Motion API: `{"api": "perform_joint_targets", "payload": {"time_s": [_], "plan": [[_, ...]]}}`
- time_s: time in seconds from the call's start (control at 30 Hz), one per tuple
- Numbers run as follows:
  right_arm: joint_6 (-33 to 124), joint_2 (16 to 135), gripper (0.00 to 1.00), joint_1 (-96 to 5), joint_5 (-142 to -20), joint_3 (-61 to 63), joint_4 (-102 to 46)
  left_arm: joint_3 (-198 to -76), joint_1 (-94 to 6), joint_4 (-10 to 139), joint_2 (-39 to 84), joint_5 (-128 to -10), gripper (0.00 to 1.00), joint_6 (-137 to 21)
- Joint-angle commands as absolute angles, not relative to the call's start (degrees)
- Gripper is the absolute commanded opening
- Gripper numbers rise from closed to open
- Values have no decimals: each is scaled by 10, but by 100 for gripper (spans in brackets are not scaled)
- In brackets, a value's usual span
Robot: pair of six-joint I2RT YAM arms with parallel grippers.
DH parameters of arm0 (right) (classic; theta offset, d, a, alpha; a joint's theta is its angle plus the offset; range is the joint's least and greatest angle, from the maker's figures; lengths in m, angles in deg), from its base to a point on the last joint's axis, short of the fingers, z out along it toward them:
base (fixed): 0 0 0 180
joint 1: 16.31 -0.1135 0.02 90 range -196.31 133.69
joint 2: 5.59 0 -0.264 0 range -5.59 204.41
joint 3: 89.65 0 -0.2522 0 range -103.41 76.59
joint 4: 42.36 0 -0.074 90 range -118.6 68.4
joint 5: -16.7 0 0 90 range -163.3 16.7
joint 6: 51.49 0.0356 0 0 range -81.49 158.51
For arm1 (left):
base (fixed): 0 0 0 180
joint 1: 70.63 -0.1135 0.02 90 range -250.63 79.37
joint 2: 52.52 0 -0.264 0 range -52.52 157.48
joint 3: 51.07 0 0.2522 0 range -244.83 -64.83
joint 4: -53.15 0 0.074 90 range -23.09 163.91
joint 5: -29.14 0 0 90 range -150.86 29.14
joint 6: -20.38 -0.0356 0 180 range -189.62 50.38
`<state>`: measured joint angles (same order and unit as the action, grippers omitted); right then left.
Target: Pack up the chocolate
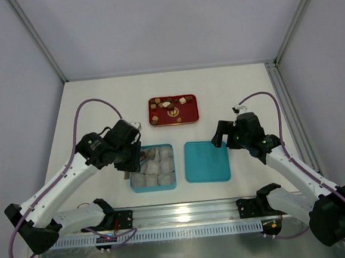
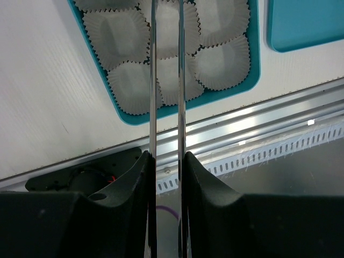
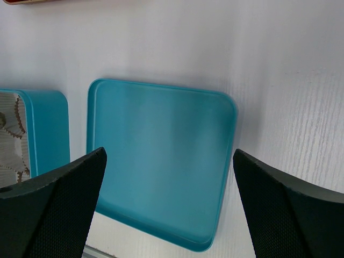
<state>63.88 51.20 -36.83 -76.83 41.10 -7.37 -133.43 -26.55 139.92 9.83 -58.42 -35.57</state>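
Note:
The chocolate [image 1: 171, 107], small brown, tan and cream pieces, lies in a red tray [image 1: 192, 116] at the back middle. My left gripper [image 2: 166, 156] is shut on metal tweezers [image 2: 152, 80], whose two thin blades reach out over white paper cups [image 2: 118, 37] in a teal box [image 2: 124, 115]. The blade tips run off the top edge of the left wrist view. In the top view the left gripper [image 1: 130, 158] hangs over the box's [image 1: 172, 183] left side. My right gripper [image 3: 169, 156] is open with nothing between its fingers, above a teal lid [image 3: 161, 156].
The teal lid [image 1: 207, 161] lies just right of the box. An aluminium rail [image 1: 191, 214] runs along the near table edge. White enclosure walls and a metal post [image 1: 276, 79] bound the table.

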Motion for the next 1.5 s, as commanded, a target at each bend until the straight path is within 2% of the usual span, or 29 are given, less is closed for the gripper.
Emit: {"api": "perform_joint_targets", "payload": {"time_s": [0.0,0.23,0.4,0.6,0.83,1.03,1.17,1.47], "plan": [[634,506,100,-371,-761,399,-92,-1328,-263,1372,95,-588,28,-353],[636,503,100,-371,-763,405,-94,-1325,-262,1365,102,-578,30,-353],[636,503,100,-371,-765,405,-95,-1325,-262,1362,108,-575,36,-353],[635,503,100,-371,-765,402,-95,-1339,-262,1372,109,-569,37,-355],[633,504,100,-371,-768,398,-93,-1425,-262,1419,116,-568,37,-375],[629,497,100,-371,-770,395,-89,-1480,-262,1400,135,-564,39,-369],[626,492,100,-371,-775,389,-76,-1527,-262,1345,197,-539,40,-384],[625,449,100,-371,-780,385,-46,-1713,-289,1298,455,-494,40,-454]]}}
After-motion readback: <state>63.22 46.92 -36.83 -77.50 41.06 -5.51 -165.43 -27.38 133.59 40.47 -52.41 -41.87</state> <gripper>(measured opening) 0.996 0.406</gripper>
